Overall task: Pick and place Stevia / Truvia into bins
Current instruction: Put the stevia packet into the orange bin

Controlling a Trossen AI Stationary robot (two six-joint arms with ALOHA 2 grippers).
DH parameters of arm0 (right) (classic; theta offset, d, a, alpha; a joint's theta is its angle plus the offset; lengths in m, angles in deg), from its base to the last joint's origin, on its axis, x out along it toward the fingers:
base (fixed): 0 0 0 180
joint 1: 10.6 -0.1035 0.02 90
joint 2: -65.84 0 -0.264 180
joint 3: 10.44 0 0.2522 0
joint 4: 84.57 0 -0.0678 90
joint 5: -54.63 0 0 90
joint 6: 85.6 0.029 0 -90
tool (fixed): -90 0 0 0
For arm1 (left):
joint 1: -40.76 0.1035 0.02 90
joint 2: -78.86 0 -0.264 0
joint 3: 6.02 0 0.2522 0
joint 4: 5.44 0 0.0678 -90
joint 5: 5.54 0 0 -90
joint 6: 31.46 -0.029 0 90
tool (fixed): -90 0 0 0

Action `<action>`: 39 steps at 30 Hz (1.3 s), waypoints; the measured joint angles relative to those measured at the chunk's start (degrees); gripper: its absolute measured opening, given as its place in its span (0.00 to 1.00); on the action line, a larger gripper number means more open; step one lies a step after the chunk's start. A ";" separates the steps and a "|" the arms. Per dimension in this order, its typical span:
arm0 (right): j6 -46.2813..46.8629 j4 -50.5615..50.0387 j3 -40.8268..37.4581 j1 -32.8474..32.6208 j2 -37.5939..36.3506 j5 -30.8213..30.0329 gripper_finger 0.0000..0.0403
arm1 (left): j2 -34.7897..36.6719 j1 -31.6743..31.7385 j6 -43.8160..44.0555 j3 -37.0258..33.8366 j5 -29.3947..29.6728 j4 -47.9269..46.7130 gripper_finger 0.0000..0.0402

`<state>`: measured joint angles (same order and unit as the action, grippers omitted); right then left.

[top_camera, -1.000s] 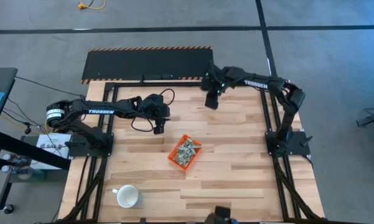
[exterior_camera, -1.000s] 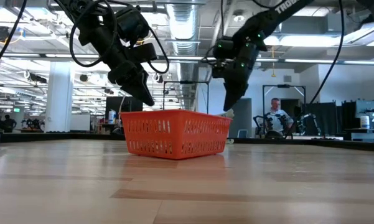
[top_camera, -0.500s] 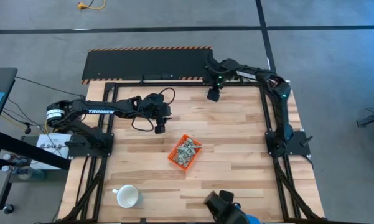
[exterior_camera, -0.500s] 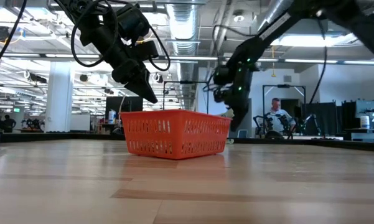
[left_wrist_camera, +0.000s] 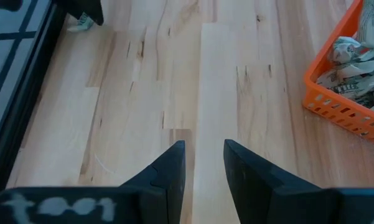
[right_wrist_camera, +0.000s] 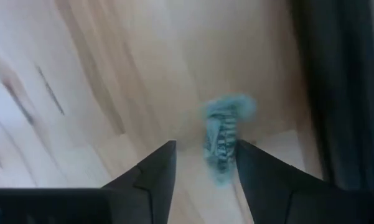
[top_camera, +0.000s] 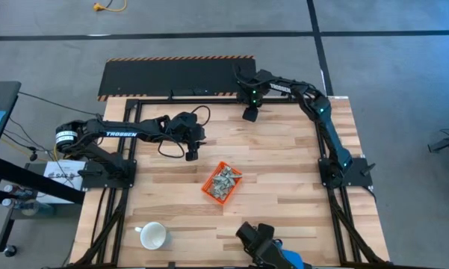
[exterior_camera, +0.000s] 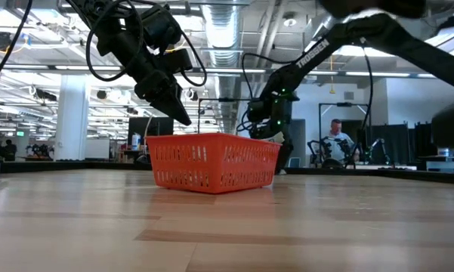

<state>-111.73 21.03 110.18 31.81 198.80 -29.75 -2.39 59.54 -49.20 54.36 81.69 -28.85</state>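
The orange bin [top_camera: 222, 182] stands mid-table, heaped with pale green and white sachets [left_wrist_camera: 355, 59]. My left gripper [top_camera: 190, 153] hovers open and empty above bare wood left of the bin [left_wrist_camera: 336, 102]. My right gripper [top_camera: 249, 114] reaches to the table's far edge, pointing down, open. In the right wrist view a single blurred green-white sachet [right_wrist_camera: 224, 140] lies flat on the wood just past its fingertips [right_wrist_camera: 204, 146]. The left wrist view shows that same sachet [left_wrist_camera: 81, 23] under the right arm's dark fingers.
A white mug [top_camera: 153, 236] stands on the near left of the table. A black mat [top_camera: 175, 77] lies beyond the far edge. A person with a dark object [top_camera: 258, 240] shows at the near edge. Bare wood [top_camera: 284, 172] spreads to the right of the bin.
My right gripper has stayed near the table's far edge and sunk close to the wood over a lone sachet. A person's dark object has come further into view at the near edge.
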 joint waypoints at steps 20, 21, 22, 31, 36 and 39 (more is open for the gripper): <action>2.18 -1.12 1.50 -0.29 1.29 -2.75 0.12 | -0.02 0.00 0.07 0.00 -0.07 0.00 0.25; 2.21 -1.19 1.50 -0.41 1.29 -2.75 0.09 | -0.02 0.00 0.09 0.00 -0.07 0.00 0.25; 2.21 -1.27 1.50 -0.47 1.27 -2.75 0.07 | -0.02 0.00 0.13 0.00 -0.06 0.00 0.25; 2.21 -4.01 1.39 -3.61 -0.52 -2.73 0.02 | -0.02 0.00 0.20 0.00 -0.07 -0.04 0.25; 4.82 -6.52 1.40 -6.51 -5.23 -2.75 0.01 | -0.02 0.00 0.20 0.00 -0.07 -0.07 0.25; 6.66 -7.01 1.39 -9.20 -8.83 -2.71 0.01 | -0.02 0.00 0.20 0.00 -0.07 -0.09 0.25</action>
<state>-105.07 14.02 111.57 22.61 189.97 -32.46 -2.41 59.54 -49.00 54.36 81.63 -28.95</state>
